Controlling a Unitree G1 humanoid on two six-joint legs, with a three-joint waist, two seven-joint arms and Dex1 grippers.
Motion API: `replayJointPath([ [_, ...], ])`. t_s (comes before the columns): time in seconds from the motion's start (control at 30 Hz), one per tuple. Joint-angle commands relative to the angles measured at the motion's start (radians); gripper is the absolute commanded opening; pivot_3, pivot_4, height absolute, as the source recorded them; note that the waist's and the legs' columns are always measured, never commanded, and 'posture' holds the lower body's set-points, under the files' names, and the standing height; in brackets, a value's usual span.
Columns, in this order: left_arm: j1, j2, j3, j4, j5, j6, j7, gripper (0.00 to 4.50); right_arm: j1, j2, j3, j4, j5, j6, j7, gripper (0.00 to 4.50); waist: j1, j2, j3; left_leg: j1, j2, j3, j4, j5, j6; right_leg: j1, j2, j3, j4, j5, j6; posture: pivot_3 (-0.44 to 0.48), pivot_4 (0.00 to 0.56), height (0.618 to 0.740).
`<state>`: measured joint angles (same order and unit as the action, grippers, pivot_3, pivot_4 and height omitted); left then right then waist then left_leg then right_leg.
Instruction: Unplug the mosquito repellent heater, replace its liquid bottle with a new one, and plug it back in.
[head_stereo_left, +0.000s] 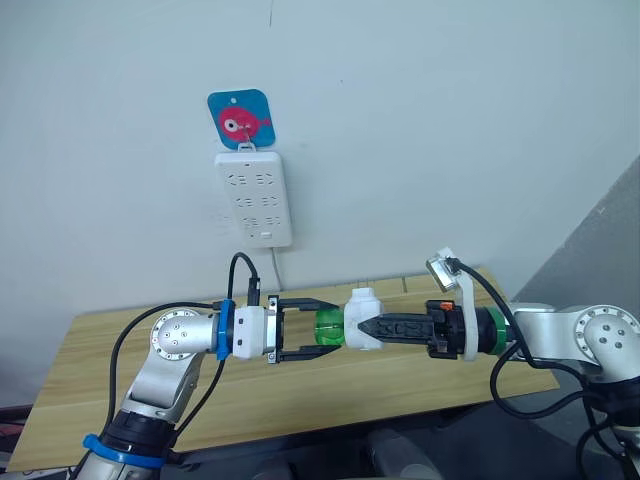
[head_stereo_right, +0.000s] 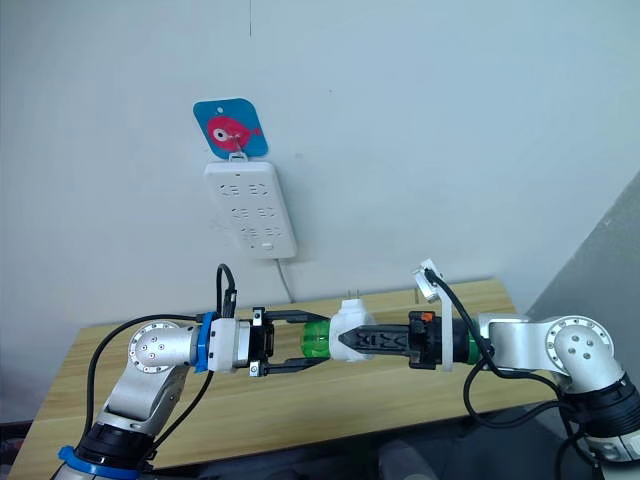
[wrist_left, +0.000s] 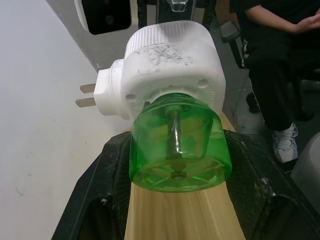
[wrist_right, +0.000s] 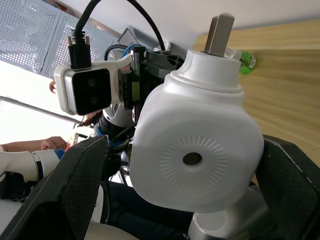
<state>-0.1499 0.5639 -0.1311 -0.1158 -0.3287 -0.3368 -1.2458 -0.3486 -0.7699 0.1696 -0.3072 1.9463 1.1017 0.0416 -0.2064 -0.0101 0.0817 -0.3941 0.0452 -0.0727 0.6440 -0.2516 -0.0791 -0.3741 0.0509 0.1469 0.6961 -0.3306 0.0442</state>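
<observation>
Right gripper (head_stereo_left: 362, 327) clamps my heater (head_stereo_left: 362, 318) above the table (head_stereo_left: 100, 350); left gripper (head_stereo_left: 326, 328) spreads around its green bottle (head_stereo_left: 329, 327), contact probably, hard to confirm.

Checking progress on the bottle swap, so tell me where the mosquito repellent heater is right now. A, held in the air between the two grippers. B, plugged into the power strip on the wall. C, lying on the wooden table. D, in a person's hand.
A: the mosquito repellent heater is clamped by the right gripper above the table, prongs free, while the left gripper's fingers sit around its green bottle.
</observation>
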Motion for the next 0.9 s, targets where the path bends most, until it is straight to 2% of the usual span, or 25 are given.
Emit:
replayJointPath([
  [0.03, -0.009, -0.003, -0.005, 0.002, 0.001, -0.020, 0.011, 2.25, -0.030, 0.023, -0.005, -0.013, 0.026, 0.002, 0.006, 4.50, 0.001, 0.000, 0.000, 0.000, 0.000, 0.000, 0.000, 0.000, 0.000, 0.000, 0.000, 0.000, 0.000, 0.000, 0.000, -0.179, 0.061, 0.740],
  [0.1, -0.013, -0.004, -0.007, 0.011, 0.004, -0.029, 0.008, 2.25, -0.033, 0.034, -0.001, -0.008, 0.026, -0.001, -0.003, 4.50, 0.001, 0.000, 0.000, 0.000, 0.000, 0.000, 0.000, 0.000, 0.000, 0.000, 0.000, 0.000, 0.000, 0.000, 0.000, -0.179, 0.061, 0.740],
  [0.27, -0.025, -0.006, -0.012, 0.024, 0.001, -0.048, 0.001, 2.25, -0.046, 0.069, 0.003, 0.001, 0.026, -0.004, -0.027, 3.01, 0.005, 0.000, 0.000, 0.000, 0.000, 0.000, 0.000, 0.000, 0.000, 0.000, 0.000, 0.000, 0.000, 0.000, 0.000, -0.182, 0.065, 0.740],
  [0.47, -0.031, 0.016, -0.020, 0.015, -0.028, 0.001, -0.024, 2.25, -0.052, 0.086, -0.002, 0.004, 0.026, 0.006, -0.031, 3.00, 0.006, 0.000, 0.001, 0.000, 0.000, 0.000, 0.000, 0.000, 0.000, 0.000, 0.000, 0.000, 0.000, 0.000, 0.000, -0.185, 0.068, 0.740],
  [0.53, -0.034, 0.059, -0.030, -0.018, -0.061, 0.148, -0.031, 2.25, -0.055, 0.084, -0.005, 0.002, 0.026, 0.012, -0.025, 3.00, 0.005, 0.001, 0.001, 0.000, 0.000, 0.000, 0.000, 0.000, 0.000, 0.000, 0.000, 0.000, 0.000, 0.000, 0.000, -0.185, 0.068, 0.740],
  [0.63, -0.072, 0.186, -0.049, -0.101, -0.216, 0.621, -0.012, 2.25, -0.070, 0.067, -0.013, -0.014, 0.026, 0.030, 0.008, 3.00, 0.005, -0.001, 0.009, 0.000, 0.000, -0.001, 0.000, 0.000, 0.000, 0.000, 0.000, -0.001, 0.000, 0.000, 0.000, -0.179, 0.073, 0.740],
  [0.73, -0.155, 0.297, -0.060, -0.116, -0.376, 0.972, -0.049, 2.25, -0.094, 0.038, -0.023, -0.048, 0.026, 0.058, 0.065, 3.00, 0.003, -0.001, 0.019, -0.001, 0.000, -0.002, 0.000, 0.000, 0.000, -0.001, 0.001, -0.001, 0.001, 0.000, 0.000, -0.178, 0.076, 0.740],
  [0.8, -0.218, 0.319, -0.056, -0.091, -0.443, 1.093, -0.069, 2.25, -0.105, 0.023, -0.026, -0.071, 0.002, 0.083, 0.119, 3.00, 0.004, -0.001, 0.022, -0.002, 0.000, -0.003, 0.000, 0.000, 0.000, -0.001, 0.001, -0.002, 0.001, 0.000, 0.000, -0.178, 0.078, 0.740],
  [0.9, -0.291, 0.304, -0.040, -0.077, -0.489, 1.163, -0.074, 2.25, -0.108, 0.015, -0.020, -0.082, -0.007, 0.080, 0.159, 3.00, 0.007, -0.001, 0.023, -0.004, 0.000, -0.003, -0.001, 0.000, 0.000, -0.004, 0.001, -0.003, 0.001, 0.000, 0.000, -0.181, 0.079, 0.740],
])
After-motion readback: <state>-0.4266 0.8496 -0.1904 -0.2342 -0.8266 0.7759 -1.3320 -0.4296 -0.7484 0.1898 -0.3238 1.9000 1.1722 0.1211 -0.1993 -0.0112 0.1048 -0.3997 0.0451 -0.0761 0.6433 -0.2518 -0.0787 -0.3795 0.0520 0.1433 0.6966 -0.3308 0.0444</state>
